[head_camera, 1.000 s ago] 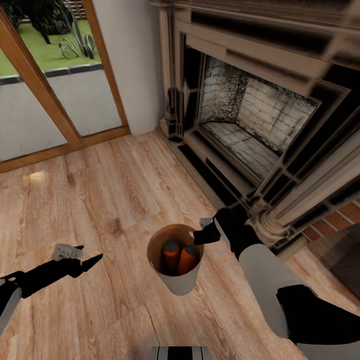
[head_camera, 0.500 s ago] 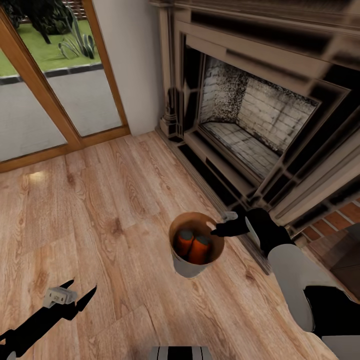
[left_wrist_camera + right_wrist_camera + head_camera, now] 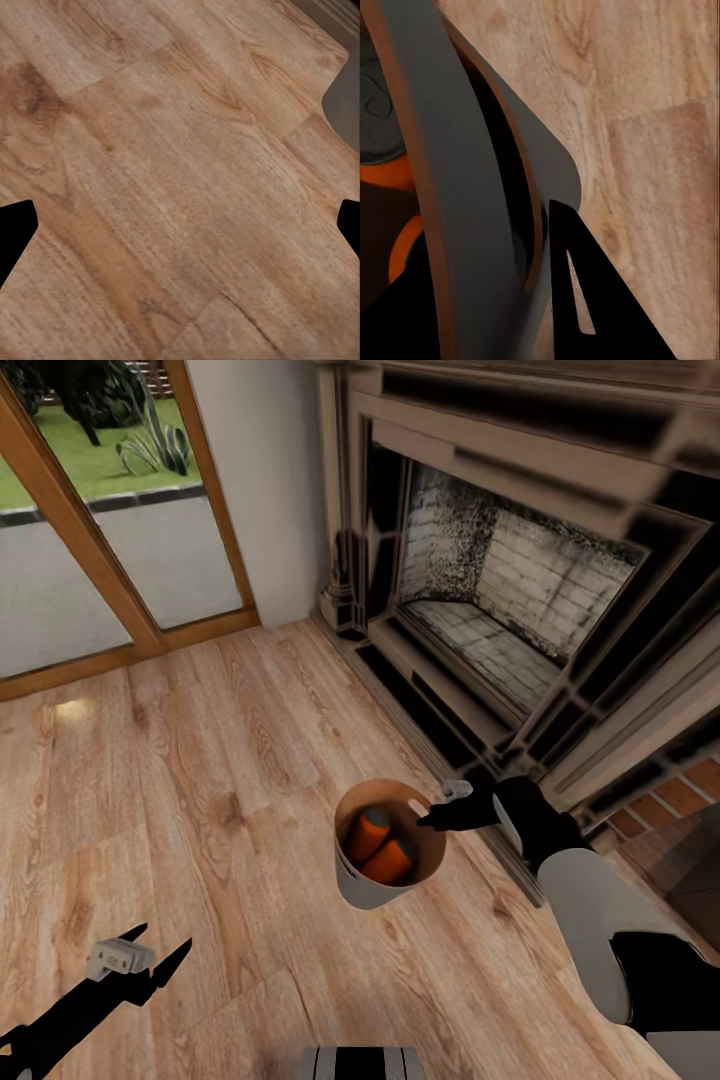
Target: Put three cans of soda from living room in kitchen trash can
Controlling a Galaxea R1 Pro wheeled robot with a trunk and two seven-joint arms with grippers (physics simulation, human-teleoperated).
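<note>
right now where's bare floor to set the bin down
Open planks lie between the glass door and the bin, and between the bin and the left gripper. It is tight on the bin's far side: the right gripper grips the rim beside the fireplace hearth.

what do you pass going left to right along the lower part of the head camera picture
Left tool over the wood floor → grey trash can holding two orange cans → right tool at the can's rim → brick hearth beside the fireplace.
</note>
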